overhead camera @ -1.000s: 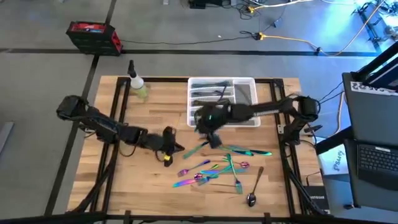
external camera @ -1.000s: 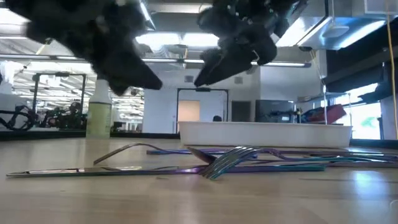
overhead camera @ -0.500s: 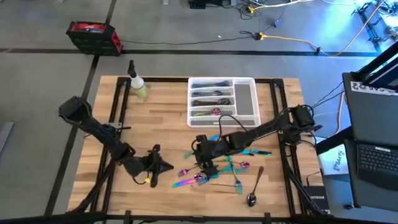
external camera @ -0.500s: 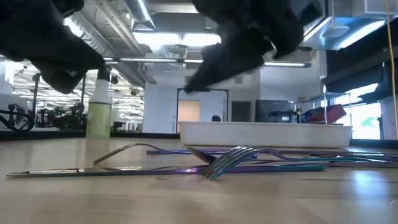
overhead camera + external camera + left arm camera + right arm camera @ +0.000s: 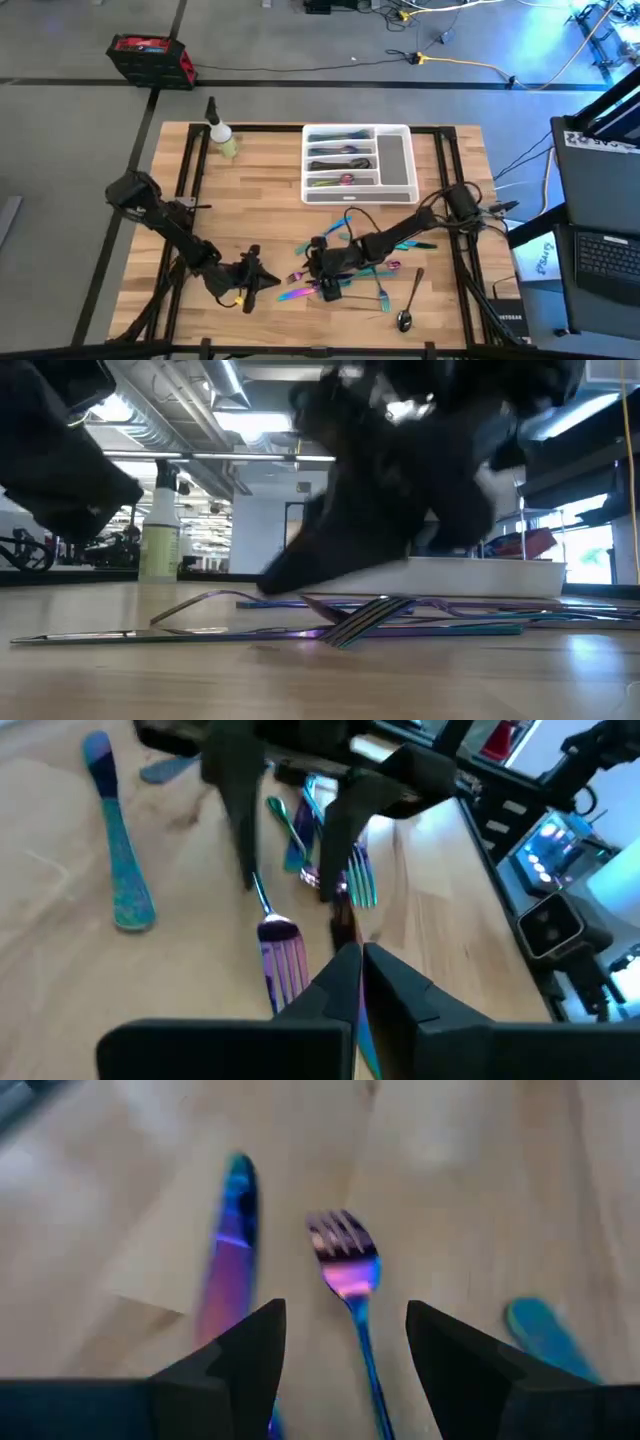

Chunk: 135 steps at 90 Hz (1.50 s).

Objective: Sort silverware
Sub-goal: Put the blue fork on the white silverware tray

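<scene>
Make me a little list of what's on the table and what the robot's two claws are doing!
table: wooden
tray: white, far side, some silverware inside
spray bottle: far left corner
loose silverware: rainbow pile at near side
dark spoon: near edge, right of pile
right gripper: open, low over a fork
left gripper: shut, empty, left of pile
</scene>
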Motion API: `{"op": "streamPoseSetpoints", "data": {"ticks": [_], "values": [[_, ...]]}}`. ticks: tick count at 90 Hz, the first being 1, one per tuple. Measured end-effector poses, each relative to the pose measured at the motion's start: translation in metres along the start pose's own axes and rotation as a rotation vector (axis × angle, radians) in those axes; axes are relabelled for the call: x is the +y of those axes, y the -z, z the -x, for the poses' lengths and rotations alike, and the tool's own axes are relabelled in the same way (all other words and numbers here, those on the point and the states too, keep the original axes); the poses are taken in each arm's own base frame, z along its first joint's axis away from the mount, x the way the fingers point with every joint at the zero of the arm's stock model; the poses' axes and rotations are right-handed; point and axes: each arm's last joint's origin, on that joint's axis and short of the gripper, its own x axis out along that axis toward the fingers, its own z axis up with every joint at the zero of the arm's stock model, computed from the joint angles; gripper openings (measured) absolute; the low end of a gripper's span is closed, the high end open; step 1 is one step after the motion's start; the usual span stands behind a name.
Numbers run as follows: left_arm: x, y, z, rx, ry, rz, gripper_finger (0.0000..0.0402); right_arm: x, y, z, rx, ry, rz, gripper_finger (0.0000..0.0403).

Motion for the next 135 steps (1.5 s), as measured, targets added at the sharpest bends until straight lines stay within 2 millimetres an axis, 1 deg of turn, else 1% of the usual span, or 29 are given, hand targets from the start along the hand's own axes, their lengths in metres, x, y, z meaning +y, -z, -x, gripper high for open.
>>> {"op": "streamPoseSetpoints", "data": {"ticks": [4, 10, 19, 30, 45, 50, 63, 70, 76, 82, 89, 98, 101, 112, 117, 123, 128, 135], "values": [[-0.004, 0.002, -0.002, 0.003, 0.006, -0.012, 0.0, -0.001, 0.005, -0.004, 0.004, 0.008, -0.019, 0.0193], [-0.008, 0.003, -0.004, 0.005, 0.013, -0.017, 0.0, -0.003, 0.005, -0.006, -0.012, 0.023, -0.026, 0.0191], [-0.013, 0.005, -0.007, 0.008, 0.018, -0.016, 0.0, -0.003, 0.009, -0.009, 0.011, 0.024, -0.03, 0.0171], [-0.015, 0.006, -0.009, 0.012, 0.018, -0.017, 0.0, -0.005, 0.012, -0.012, 0.021, 0.012, -0.048, 0.012], [-0.015, 0.006, -0.009, 0.008, 0.016, -0.017, 0.0, -0.005, 0.011, -0.011, 0.021, -0.011, -0.067, 0.0026], [-0.015, 0.005, -0.009, -0.003, 0.008, -0.017, 0.0, -0.005, 0.01, -0.01, 0.02, -0.01, -0.092, 0.0009], [-0.024, -0.005, -0.005, -0.105, 0.037, -0.004, 0.0, -0.012, 0.006, -0.007, 0.007, -0.023, -0.19, 0.0017], [-0.029, -0.01, -0.001, -0.169, 0.045, -0.028, 0.0, -0.016, 0.0, -0.002, -0.009, -0.039, -0.202, 0.001], [-0.032, -0.012, 0.003, -0.212, 0.027, -0.042, 0.0, -0.019, -0.012, 0.007, -0.053, -0.048, -0.209, 0.0004], [-0.034, -0.013, 0.005, -0.238, 0.002, -0.048, 0.0, -0.024, -0.026, 0.018, -0.113, -0.044, -0.214, 0.0009], [-0.035, -0.014, 0.006, -0.258, -0.005, -0.04, 0.0001, -0.031, -0.034, 0.031, -0.161, -0.032, -0.218, 0.0016], [-0.036, -0.014, 0.007, -0.258, 0.01, -0.057, 0.0007, -0.041, -0.031, 0.048, -0.214, 0.0, -0.229, 0.0017], [-0.036, -0.013, 0.007, -0.255, 0.009, -0.066, 0.0011, -0.043, -0.03, 0.054, -0.257, 0.003, -0.239, 0.0014], [-0.035, -0.014, 0.006, -0.263, -0.011, -0.09, 0.0026, -0.051, -0.022, 0.078, -0.534, -0.024, -0.32, 0.0003], [-0.032, -0.017, 0.004, -0.273, -0.036, -0.105, 0.0035, -0.051, -0.017, 0.088, -0.669, -0.045, -0.345, 0.0003], [-0.029, -0.02, 0.001, -0.282, -0.063, -0.137, 0.0047, -0.051, -0.014, 0.098, -0.784, -0.049, -0.364, 0.0003], [-0.025, -0.022, -0.002, -0.29, -0.091, -0.153, 0.0058, -0.051, -0.012, 0.102, -0.827, -0.055, -0.365, 0.0002], [-0.019, -0.027, -0.008, -0.3, -0.13, -0.159, 0.0072, -0.05, -0.011, 0.103, -0.83, -0.06, -0.371, 0.0001]]}}
